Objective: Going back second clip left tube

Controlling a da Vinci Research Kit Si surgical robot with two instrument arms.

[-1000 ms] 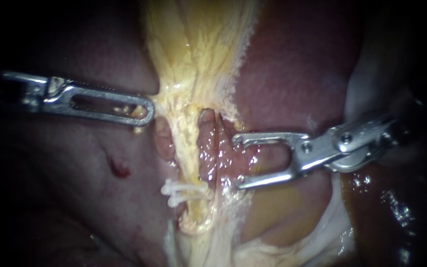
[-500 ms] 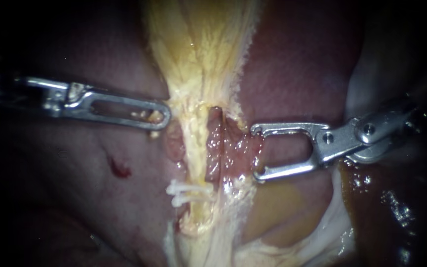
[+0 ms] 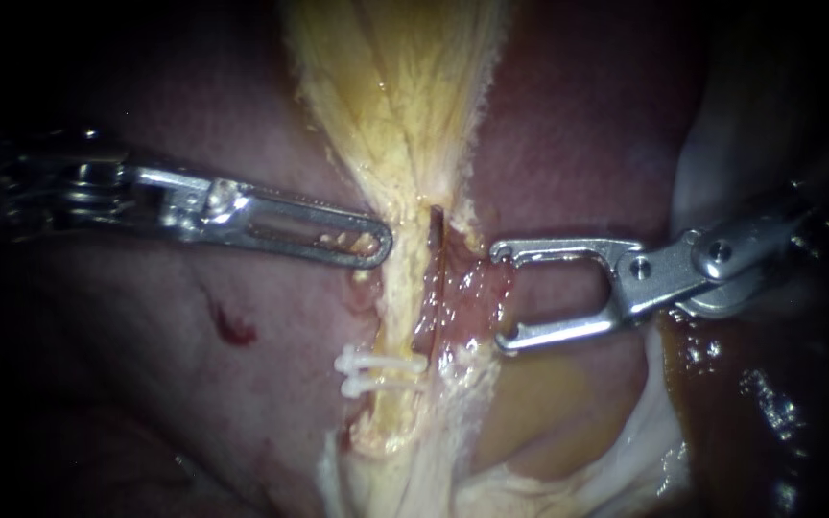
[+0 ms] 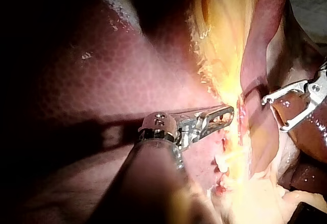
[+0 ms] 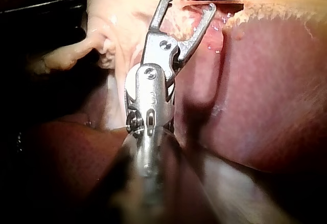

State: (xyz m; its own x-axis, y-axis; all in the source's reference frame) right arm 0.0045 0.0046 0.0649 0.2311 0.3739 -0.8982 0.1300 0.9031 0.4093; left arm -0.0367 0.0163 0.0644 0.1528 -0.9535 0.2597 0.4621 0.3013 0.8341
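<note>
In the endoscope view, low on the yellow strand [image 3: 397, 317], two white clips [image 3: 386, 364] lie close together; the left wrist view shows them too, washed out by glare. The left instrument [image 3: 379, 247], jaws closed together, touches that strand with its tip. The right instrument [image 3: 503, 297] stands just beside the pink tissue, jaws wide and empty, as its wrist view confirms

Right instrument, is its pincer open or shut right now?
Open: the right instrument shows a wide gap between its two tips, with nothing gripped.
</note>
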